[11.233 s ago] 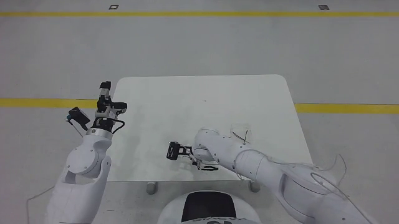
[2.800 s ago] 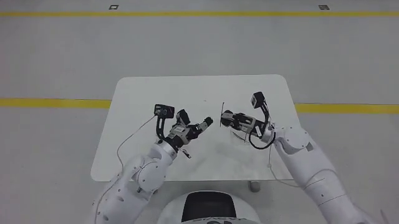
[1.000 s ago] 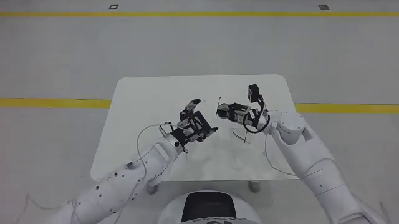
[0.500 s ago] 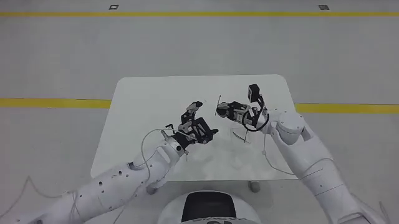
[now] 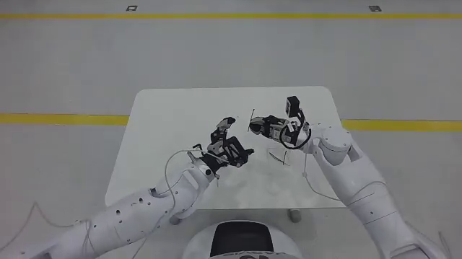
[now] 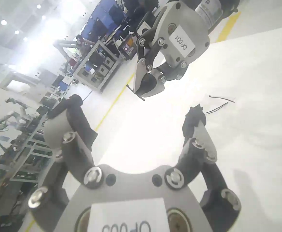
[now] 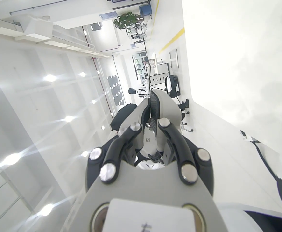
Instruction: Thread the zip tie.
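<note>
My left claw (image 6: 133, 107) hangs spread wide over the middle of the white table (image 5: 166, 115), both fingers apart with nothing between them. From above, my right claw (image 5: 254, 125) sits at about 2 o'clock from it, close but not touching, and its tips face the gap of the left one. The right claw's jaws are pressed together, pinching the black zip tie (image 5: 253, 117) near its middle. The strap stands free of the tabletop, and seen from above one part runs off toward 12 o'clock from the pinch. A good length of it also sticks out on the other side of the fingers, toward my left claw. A few loose ties (image 6: 222, 98) lie flat on the table at about 5 o'clock from my right claw, apart from both claws.
</note>
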